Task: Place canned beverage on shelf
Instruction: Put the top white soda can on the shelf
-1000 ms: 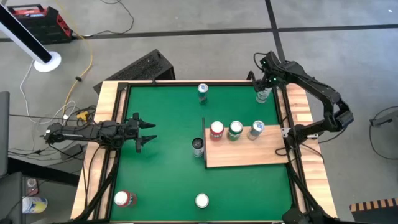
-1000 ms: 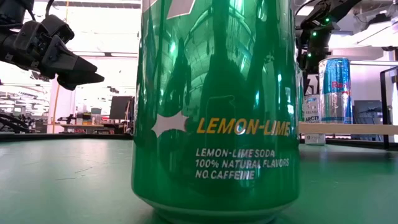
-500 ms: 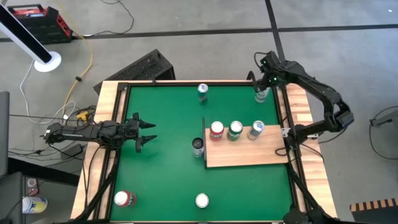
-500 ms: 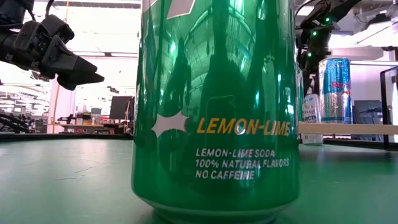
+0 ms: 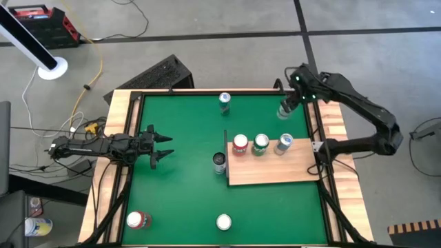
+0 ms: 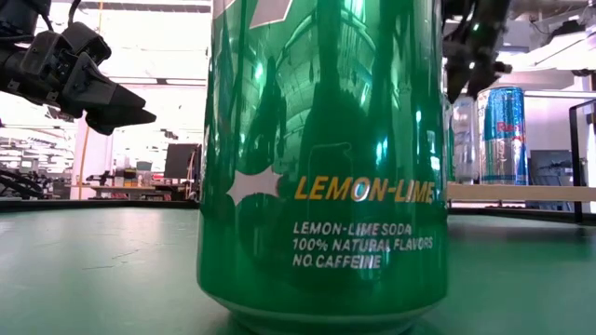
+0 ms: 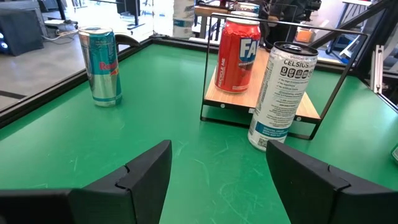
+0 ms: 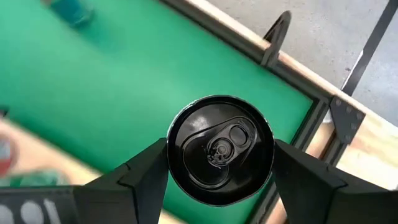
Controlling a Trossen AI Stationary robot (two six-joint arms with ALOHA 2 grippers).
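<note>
My right gripper is shut on a can with a black top, above the table's far right corner. The shelf, a light wood board with a thin dark upright edge, lies right of the table's middle. A red can, a green can and a blue-and-silver can stand on it. My left gripper is open and empty over the table's left side. My right gripper pinches the can between its two fingers, one on each side of the can's wall just below the top rim. The fingers come from above, pointing down. The can hangs upright, clear of the green tabletop.
A white can stands on the table against the shelf's dark edge. A teal can stands near the far edge. A red can and the green lemon-lime can stand near the front edge. The wooden frame runs close by the right gripper.
My right gripper has risen with the can and gone a little toward the table's left and near edges. The can, which stood in the far right corner, is now lifted clear and stays upright.
</note>
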